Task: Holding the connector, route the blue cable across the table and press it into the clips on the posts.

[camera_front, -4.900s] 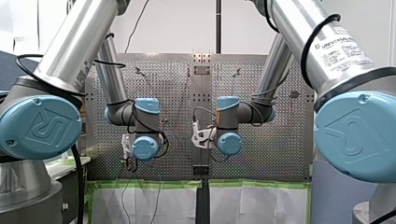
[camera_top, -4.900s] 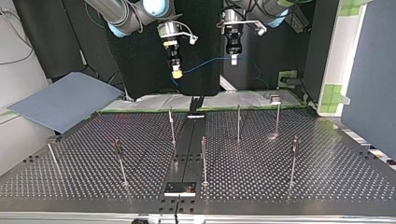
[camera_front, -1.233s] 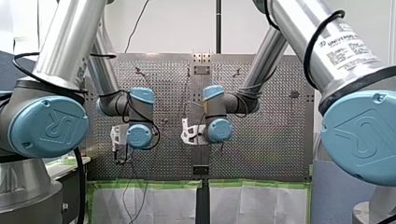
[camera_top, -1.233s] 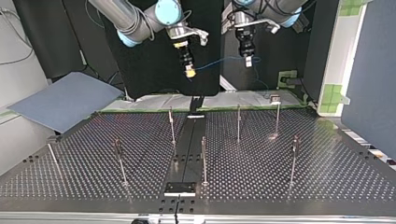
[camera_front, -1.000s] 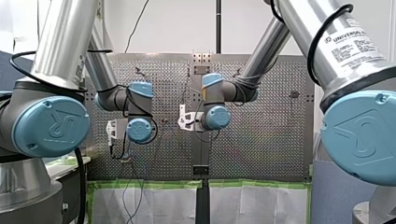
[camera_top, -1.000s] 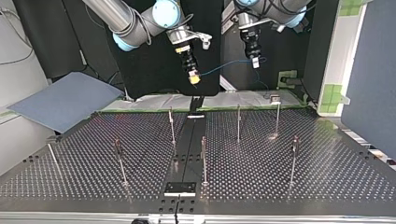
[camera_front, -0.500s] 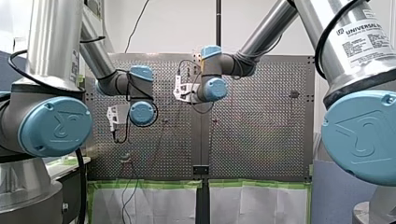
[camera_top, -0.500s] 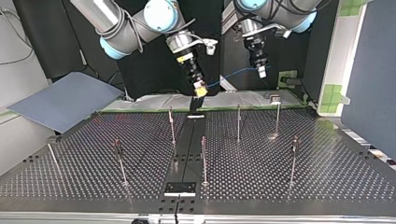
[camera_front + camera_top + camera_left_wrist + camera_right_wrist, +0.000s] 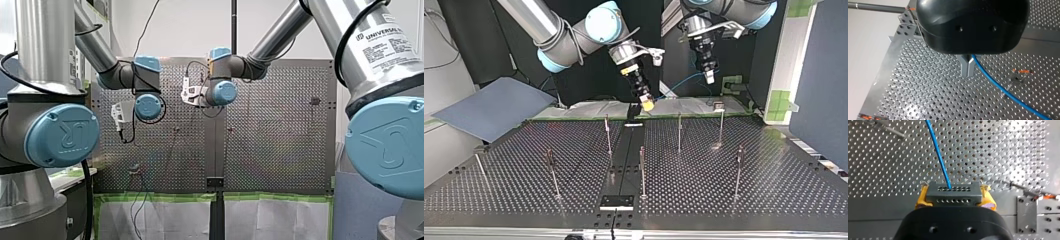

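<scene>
Reaching out over the silver perforated metal table point(image 9: 280, 150) in the front view, both arms hold their wrists high, and the blue wrist joints hide what they carry.

In the top view my right gripper point(image 9: 648, 105), yellow-padded, hangs above the table's far edge near the middle. My left gripper point(image 9: 709, 76) hangs higher, toward the view's right. The thin blue cable point(image 9: 680, 83) spans the air between them, clear of the thin upright metal posts point(image 9: 679, 131) and resting in no clip.

In the left wrist view that claw's metal fingers point(image 9: 967, 68) are pressed together on the blue cable. The cable runs away over the table and passes in front of a post topped by an orange clip point(image 9: 1023, 71).

In the right wrist view the yellow pads point(image 9: 920, 197) are clamped on the two ends of the dark grey rectangular connector point(image 9: 952, 193), with the cable leaving its upper face.

The step in hand looks like carrying the span to a first post. To do it well, I would keep the line lightly taut between the claws and bring it level over the clip's mouth. Then both ends should go down together, so the pull falls on the cable and not on its joint with the connector.
</scene>
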Motion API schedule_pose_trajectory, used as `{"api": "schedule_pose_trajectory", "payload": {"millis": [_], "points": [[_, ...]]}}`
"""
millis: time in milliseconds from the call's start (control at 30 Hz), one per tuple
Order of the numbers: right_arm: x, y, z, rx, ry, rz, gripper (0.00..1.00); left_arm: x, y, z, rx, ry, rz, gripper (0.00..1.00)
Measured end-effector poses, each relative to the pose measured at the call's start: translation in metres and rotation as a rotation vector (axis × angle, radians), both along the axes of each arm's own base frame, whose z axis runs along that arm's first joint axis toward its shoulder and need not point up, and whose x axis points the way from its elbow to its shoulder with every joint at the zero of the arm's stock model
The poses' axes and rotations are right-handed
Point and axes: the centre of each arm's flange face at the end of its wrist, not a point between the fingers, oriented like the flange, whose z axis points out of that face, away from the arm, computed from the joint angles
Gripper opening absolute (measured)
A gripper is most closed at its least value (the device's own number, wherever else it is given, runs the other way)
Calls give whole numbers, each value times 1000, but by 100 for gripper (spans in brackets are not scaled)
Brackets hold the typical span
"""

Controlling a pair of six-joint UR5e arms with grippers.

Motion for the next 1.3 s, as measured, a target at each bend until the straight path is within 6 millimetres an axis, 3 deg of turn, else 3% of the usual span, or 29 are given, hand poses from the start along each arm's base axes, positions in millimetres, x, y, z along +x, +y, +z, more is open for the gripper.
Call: {"api": "schedule_pose_trajectory", "payload": {"millis": [300,600,967,1133,1300], "points": [[20,9,29,-12,-17,32,0,2,3,27,-43,-26,-17,0],[34,14,56,-10,-48,52,0,25,9,45,-35,-13,30,0],[38,1,90,24,-83,42,0,43,25,101,-22,-61,116,0],[43,-3,107,31,-125,61,0,52,29,104,-10,-54,123,0],[53,-5,108,45,-128,75,0,59,32,107,-10,-63,129,0]]}}
